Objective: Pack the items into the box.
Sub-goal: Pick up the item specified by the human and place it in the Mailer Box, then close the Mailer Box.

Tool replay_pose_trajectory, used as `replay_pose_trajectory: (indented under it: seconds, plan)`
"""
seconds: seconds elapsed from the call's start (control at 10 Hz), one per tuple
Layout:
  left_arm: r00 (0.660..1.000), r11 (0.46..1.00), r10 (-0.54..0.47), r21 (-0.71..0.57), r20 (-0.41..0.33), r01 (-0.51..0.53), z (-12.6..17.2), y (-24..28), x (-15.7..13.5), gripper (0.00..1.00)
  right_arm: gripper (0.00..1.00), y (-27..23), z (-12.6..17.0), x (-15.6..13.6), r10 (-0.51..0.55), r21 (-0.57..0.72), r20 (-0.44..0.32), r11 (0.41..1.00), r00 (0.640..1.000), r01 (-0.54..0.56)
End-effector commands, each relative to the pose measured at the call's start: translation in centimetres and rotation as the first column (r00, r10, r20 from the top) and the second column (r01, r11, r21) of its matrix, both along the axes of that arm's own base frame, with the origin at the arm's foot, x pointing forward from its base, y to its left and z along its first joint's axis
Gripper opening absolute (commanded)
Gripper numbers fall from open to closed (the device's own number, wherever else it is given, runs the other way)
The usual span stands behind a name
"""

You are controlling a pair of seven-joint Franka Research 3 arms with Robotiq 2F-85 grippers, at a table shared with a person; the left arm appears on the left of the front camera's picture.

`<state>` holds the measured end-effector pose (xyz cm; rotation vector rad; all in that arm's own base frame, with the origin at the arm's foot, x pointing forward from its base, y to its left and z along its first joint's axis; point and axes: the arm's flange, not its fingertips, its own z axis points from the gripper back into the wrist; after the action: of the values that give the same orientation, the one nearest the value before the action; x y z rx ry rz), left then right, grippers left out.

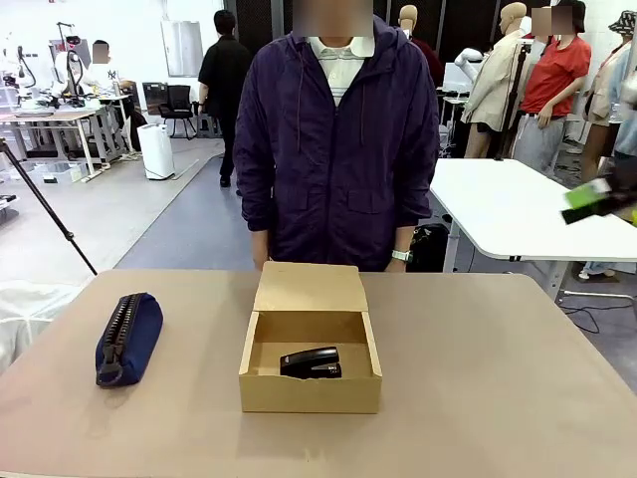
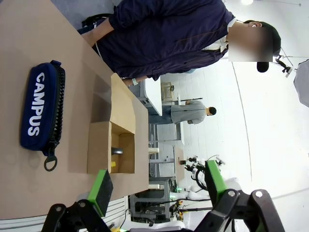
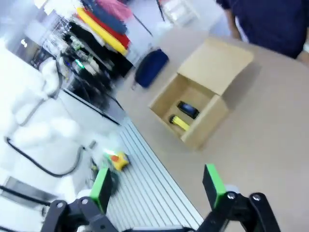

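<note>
- Stapler (image 1: 311, 362) and flashlight lie inside the box (image 1: 309, 394), mid-worktop (image 1: 498, 378), flap lid (image 1: 309, 287) open.
- Left pincer (image 2: 158, 175) and right pincer (image 3: 156, 175): both apart, empty.
- Pressing that flap shut could shove the light box away.

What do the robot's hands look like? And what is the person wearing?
Each hand is a black two-finger claw: the left gripper and right gripper have bright green pads on the fingertips. The person wears a dark purple zip-up jacket over a pale collared shirt, plus a wristwatch.
</note>
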<state>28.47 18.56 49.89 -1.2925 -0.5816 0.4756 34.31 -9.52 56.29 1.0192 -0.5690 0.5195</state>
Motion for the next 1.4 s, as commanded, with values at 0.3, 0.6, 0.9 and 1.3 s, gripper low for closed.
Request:
replay_pose_trajectory:
  seconds: [0.3,0.6,0.9,1.3]
  plan:
    - [1.0,1.0,0.0,-0.014,0.012,0.0,0.2,-0.1,0.0,1.0,1.0,1.1,-10.2,-0.7,-0.179,0.053,-0.243,0.979,0.953,0.198]
    - [1.0,1.0,0.0,-0.014,0.012,0.0,0.2,-0.1,0.0,1.0,1.0,-3.3,-9.4,-3.4,-0.123,0.297,-0.172,0.939,0.977,0.17]
    - [1.0,1.0,0.0,-0.014,0.012,0.0,0.2,-0.1,0.0,1.0,1.0,-3.3,-9.4,-3.4,-0.123,0.297,-0.172,0.939,0.977,0.17]
    - [1.0,1.0,0.0,-0.014,0.012,0.0,0.2,-0.1,0.0,1.0,1.0,-3.3,-9.4,-3.4,-0.123,0.297,-0.172,0.939,0.977,0.17]
